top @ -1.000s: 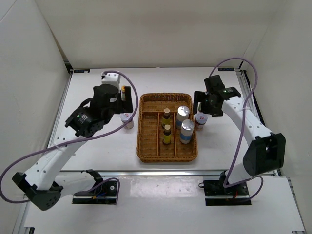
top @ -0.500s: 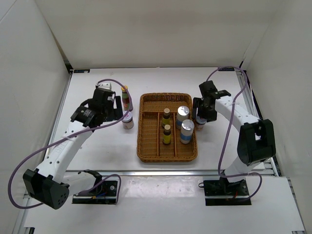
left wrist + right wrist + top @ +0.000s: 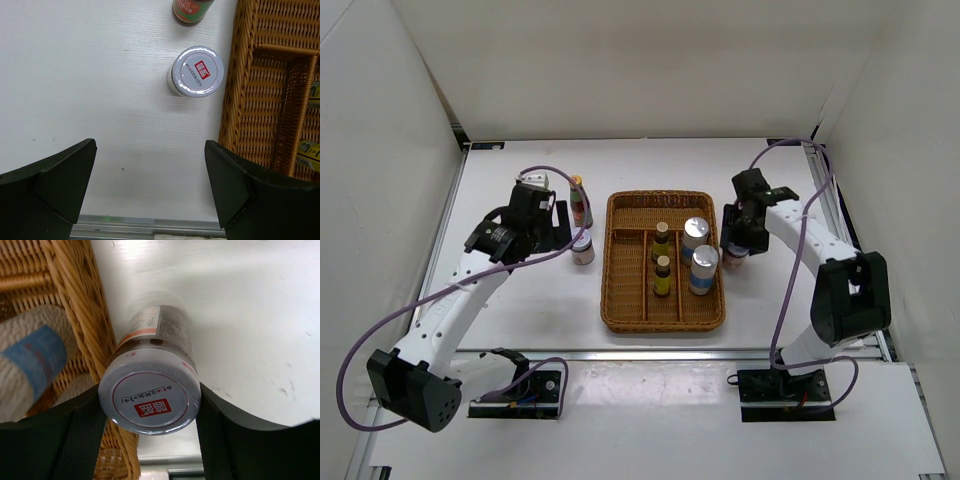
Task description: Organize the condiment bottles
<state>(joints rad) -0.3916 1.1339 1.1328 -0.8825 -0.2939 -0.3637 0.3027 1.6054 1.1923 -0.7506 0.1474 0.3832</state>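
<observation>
My right gripper (image 3: 149, 407) is shut on a white jar with a red-marked lid (image 3: 150, 397), both fingers pressed against its sides, just outside the right wall of the wicker tray (image 3: 82, 305). In the tray stand two small brown yellow-labelled bottles (image 3: 662, 238) (image 3: 663, 274) and two silver-lidded blue-labelled shakers (image 3: 696, 232) (image 3: 704, 267). Left of the tray, a second white jar (image 3: 197, 71) and a tall red-green bottle (image 3: 191, 10) stand on the table. My left gripper (image 3: 150, 185) hangs open above the table, on the near side of that jar, with nothing between its fingers.
The tray (image 3: 665, 196) has three long compartments; the left one (image 3: 625, 270) holds nothing. White walls close in the table on the left, back and right. A metal rail (image 3: 150, 225) runs along the near edge.
My right gripper has come down beside the tray and closed on the right jar. The left arm dropped lower and pulled back to the left, uncovering the tall bottle and the left jar.
</observation>
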